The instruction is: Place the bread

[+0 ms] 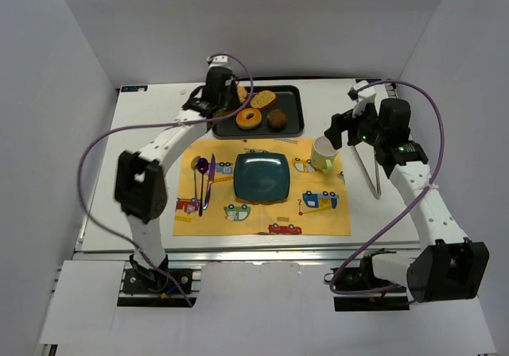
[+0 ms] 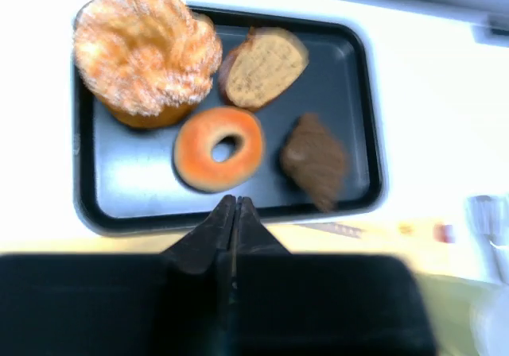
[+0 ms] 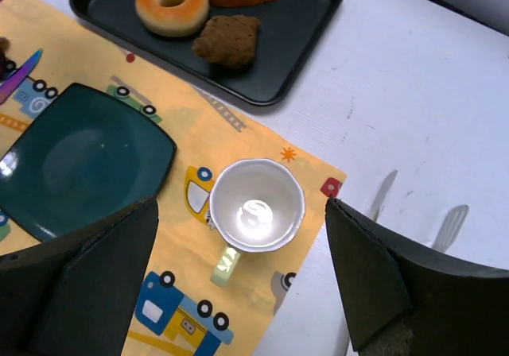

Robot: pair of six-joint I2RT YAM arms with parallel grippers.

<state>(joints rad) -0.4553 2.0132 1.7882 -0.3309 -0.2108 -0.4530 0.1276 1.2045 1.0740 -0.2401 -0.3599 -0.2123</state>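
- While the left gripper (image 2: 231, 210) hung above the near rim of the black tray (image 2: 87, 205), its jaws were pressed together, with nothing between them.
- Just ahead of the jaw tips, almost in line with them, lay the ring donut (image 2: 219, 148).
- Ahead and to the right of the jaws, level with the donut, sat a dark brown muffin (image 2: 314, 161).
- Beyond the donut, slightly right of the jaw line, the bread (image 2: 264, 66) lay flat on the tray floor. Its long axis ran slantwise, from near-left to far-right.
- Far ahead on the left stood a large sugared pastry (image 2: 147, 54), close beside the bread. Whether they touched could not be told.
- Well apart from the tray, the right gripper (image 3: 240, 213) hung with jaws spread wide above a pale cup (image 3: 256, 205); the bread lay far ahead of it.
- By this layout the left arm was clearly the nearer. Its jaws would likely need to open, pass over the donut, and close across the bread's short width.
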